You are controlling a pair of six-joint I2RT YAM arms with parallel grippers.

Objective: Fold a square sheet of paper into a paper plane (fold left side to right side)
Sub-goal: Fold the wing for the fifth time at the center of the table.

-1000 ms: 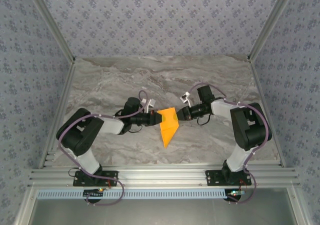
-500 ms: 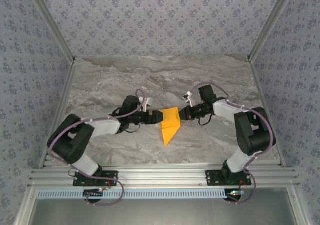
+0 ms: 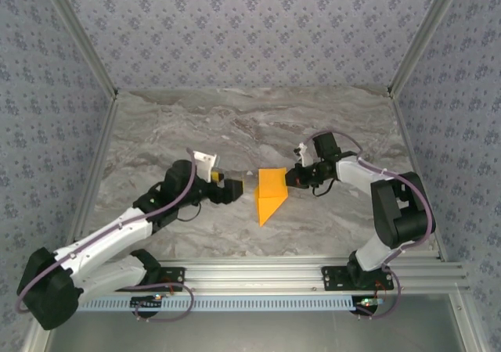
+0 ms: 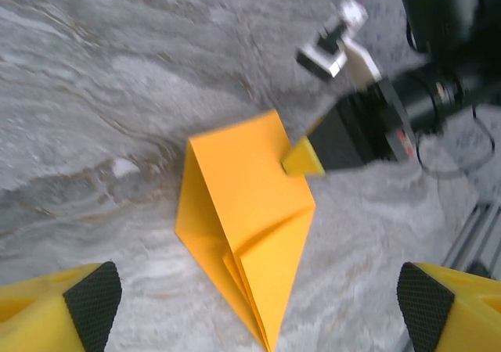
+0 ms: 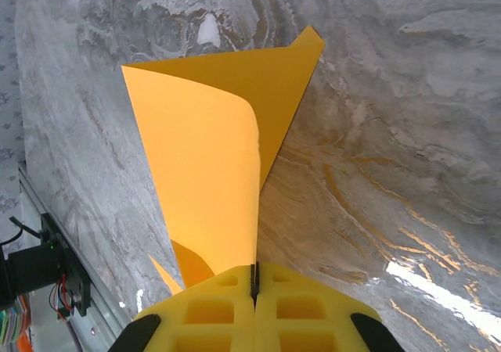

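Left claw: the left claw (image 3: 232,188) has drawn back leftward off the sheet it was touching half a second ago. Its fingers (image 4: 92,301) stand wide apart and hold nothing.
Gap: a strip of bare bench (image 3: 156,133) now lies between that claw and the paper's left edge, where a moment back there was none.
Paper: the square sheet of paper (image 3: 270,194), already creased into a pointed orange shape, sits mid-bench between the two arms with its tip toward the near edge. It has hardly shifted. Its upper layer is lifted and bowed rather than lying flat.
Right claw: the right claw (image 3: 291,177) stays where it was, pressed together on the sheet's upper right edge. The wrist view shows the orange layer curling up into the shut seam of the fingers (image 5: 211,313).
Meaning: the sheet now hangs on one arm alone, so the handover looks done. Judging by the raised layer, the left-to-right fold is carried over but not pressed down. A crease is likely yet to be made, and the freed left arm seems placed to return and flatten it.
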